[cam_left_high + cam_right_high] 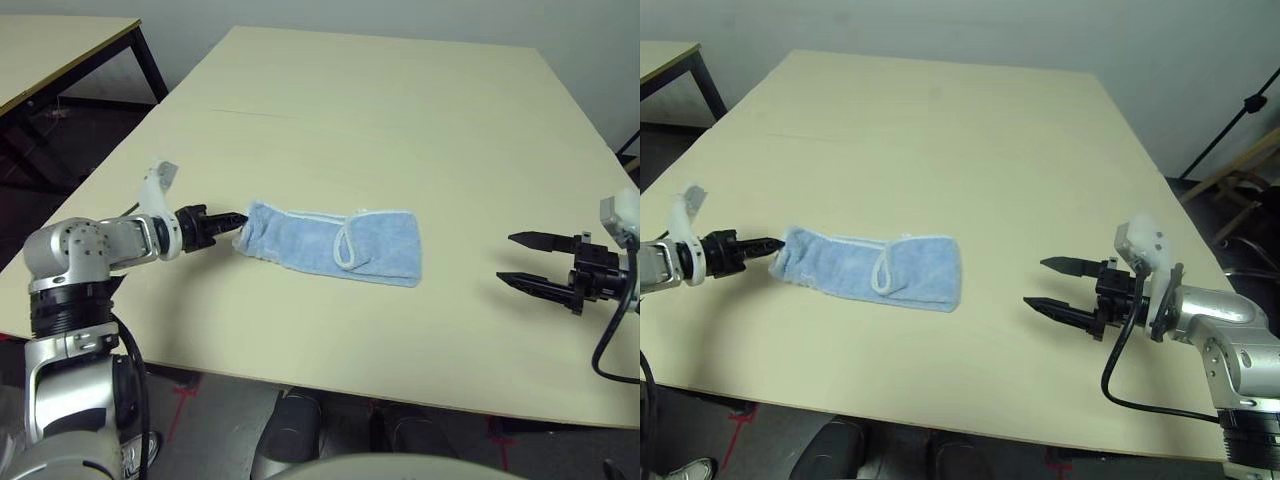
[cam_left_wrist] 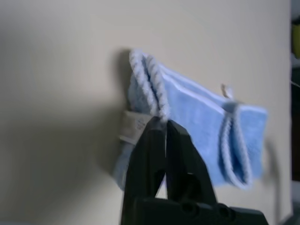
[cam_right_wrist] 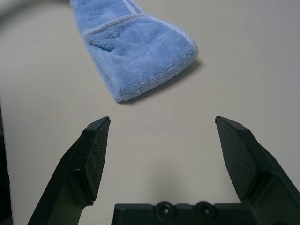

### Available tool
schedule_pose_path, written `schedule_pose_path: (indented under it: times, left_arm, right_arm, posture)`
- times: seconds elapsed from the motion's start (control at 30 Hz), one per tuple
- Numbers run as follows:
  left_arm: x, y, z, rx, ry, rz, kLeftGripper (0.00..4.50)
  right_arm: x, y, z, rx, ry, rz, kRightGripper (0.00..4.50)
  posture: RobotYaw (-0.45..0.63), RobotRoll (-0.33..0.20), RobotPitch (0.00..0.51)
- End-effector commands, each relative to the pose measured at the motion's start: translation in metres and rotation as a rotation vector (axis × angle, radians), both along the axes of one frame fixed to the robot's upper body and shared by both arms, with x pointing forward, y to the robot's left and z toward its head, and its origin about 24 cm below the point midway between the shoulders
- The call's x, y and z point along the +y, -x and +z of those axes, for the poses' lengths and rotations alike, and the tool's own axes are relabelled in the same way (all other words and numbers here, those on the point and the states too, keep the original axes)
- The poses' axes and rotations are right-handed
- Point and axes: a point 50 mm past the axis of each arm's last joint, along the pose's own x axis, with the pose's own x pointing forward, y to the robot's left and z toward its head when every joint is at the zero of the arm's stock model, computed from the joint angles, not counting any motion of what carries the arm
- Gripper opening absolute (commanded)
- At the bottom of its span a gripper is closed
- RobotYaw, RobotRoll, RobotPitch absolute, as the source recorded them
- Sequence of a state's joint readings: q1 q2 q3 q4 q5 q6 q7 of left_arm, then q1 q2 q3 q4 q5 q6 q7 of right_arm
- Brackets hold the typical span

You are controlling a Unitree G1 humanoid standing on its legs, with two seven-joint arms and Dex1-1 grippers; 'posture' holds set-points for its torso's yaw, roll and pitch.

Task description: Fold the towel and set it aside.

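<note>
The light blue towel [image 1: 335,245] lies folded into a long narrow strip with a white stitched border on the beige table [image 1: 400,100], left of centre. My left gripper [image 1: 240,218] sits at the towel's left end. In the left wrist view its fingers [image 2: 150,154] are pinched nearly together on the corded edge of the towel [image 2: 201,117], beside a small white label [image 2: 133,126]. My right gripper [image 1: 1035,282] hovers open to the right of the towel, a hand's width from its right end. Nothing is between its pads [image 3: 96,150], and the towel [image 3: 136,51] lies ahead of them.
A second table [image 1: 60,50] stands at the back left across a gap of dark floor. A black stand [image 1: 1240,110] and chair legs are off the table's right side. The table's front edge [image 1: 400,400] runs close below both grippers.
</note>
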State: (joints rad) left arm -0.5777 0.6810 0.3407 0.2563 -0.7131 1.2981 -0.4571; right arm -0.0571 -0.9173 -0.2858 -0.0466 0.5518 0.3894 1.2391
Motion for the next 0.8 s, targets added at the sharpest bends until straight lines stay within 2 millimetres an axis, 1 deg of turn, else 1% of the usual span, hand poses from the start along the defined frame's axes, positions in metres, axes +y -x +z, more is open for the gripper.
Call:
schedule_pose_path:
  times: [0.03,0.07,0.1,0.2,0.27,0.3,0.33,0.37,0.5,0.53,0.57,0.7,0.8]
  left_arm:
    - [0.017,0.003,0.006,-0.019,-0.021,0.095,1.68]
    - [0.02,0.005,0.009,-0.03,-0.031,0.113,2.09]
    - [0.023,0.007,0.012,-0.039,-0.038,0.13,2.45]
    - [0.034,0.021,0.029,-0.088,-0.059,0.21,3.53]
    - [0.033,0.03,0.035,-0.095,-0.053,0.228,4.25]
    - [0.028,0.037,0.035,-0.087,-0.051,0.206,4.46]
    - [0.024,0.043,0.035,-0.08,-0.047,0.189,4.46]
    - [0.022,0.05,0.031,-0.071,-0.045,0.183,4.46]
    - [0.003,0.067,0.012,-0.066,-0.015,0.145,4.46]
    - [-0.003,0.07,0.006,-0.061,-0.006,0.137,4.46]
    - [-0.009,0.073,-0.001,-0.051,0.01,0.144,4.46]
    - [-0.033,0.077,-0.023,0.001,0.07,0.174,4.46]
    - [-0.044,0.07,-0.032,0.04,0.093,0.263,4.46]
  right_arm:
    - [0.004,0.002,0.001,-0.001,-0.02,0.013,4.5]
    - [0.004,0.001,0.0,0.0,-0.022,0.015,4.5]
    - [0.005,0.002,-0.001,0.002,-0.022,0.018,4.5]
    - [0.01,-0.006,-0.001,-0.009,-0.04,0.044,4.5]
    - [0.014,-0.012,0.0,-0.02,-0.054,0.064,4.5]
    - [0.016,-0.016,0.0,-0.03,-0.058,0.078,4.5]
    - [0.018,-0.019,0.001,-0.039,-0.06,0.091,4.5]
    - [0.021,-0.023,0.001,-0.049,-0.06,0.106,4.5]
    - [0.029,-0.033,0.004,-0.076,-0.068,0.159,4.5]
    - [0.031,-0.035,0.004,-0.08,-0.066,0.17,4.5]
    - [0.032,-0.036,0.004,-0.084,-0.063,0.18,4.5]
    - [0.036,-0.037,0.004,-0.089,-0.032,0.209,4.5]
    - [0.036,-0.036,0.003,-0.089,-0.022,0.211,4.5]
  posture:
    - [0.11,0.0,0.103]
    - [0.11,0.0,0.103]
    - [0.14,0.0,0.108]
    - [0.14,0.0,0.108]
    - [0.14,0.0,0.108]
    - [0.14,0.0,0.108]
    - [0.14,0.0,0.108]
    - [0.24,0.0,0.104]
    - [0.24,0.0,0.104]
    - [0.27,0.0,0.102]
    - [0.27,0.0,0.102]
    - [0.28,0.0,0.104]
    - [0.27,0.0,0.106]
